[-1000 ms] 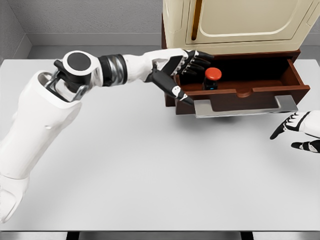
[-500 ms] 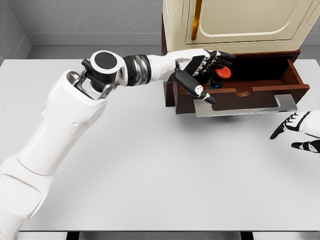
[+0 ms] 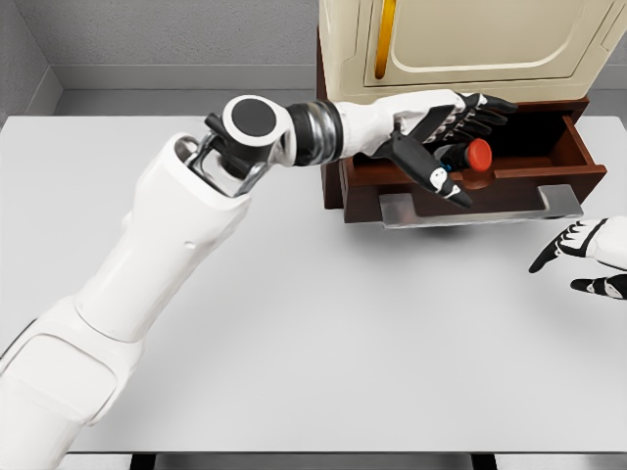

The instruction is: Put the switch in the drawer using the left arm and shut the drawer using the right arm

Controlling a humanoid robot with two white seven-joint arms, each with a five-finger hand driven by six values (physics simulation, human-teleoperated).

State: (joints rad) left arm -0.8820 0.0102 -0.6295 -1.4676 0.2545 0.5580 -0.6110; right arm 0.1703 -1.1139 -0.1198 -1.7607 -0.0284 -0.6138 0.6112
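White table [image 3: 294,323], open drawer [image 3: 578,162], switch [image 3: 475,155] half hidden by left hand [image 3: 446,132]

Left hand [image 3: 443,132] is white with black fingers, and right beside its fingertips the switch [image 3: 473,156] shows a bright red cap. The drawer [image 3: 490,176] under the hand is reddish-brown wood with a pale grey handle [image 3: 480,208]. Cream cabinet [image 3: 470,44] above, with a gold strip.

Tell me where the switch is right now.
In the head view, the red-capped switch lies tipped inside the open drawer, upper right, against the left hand.
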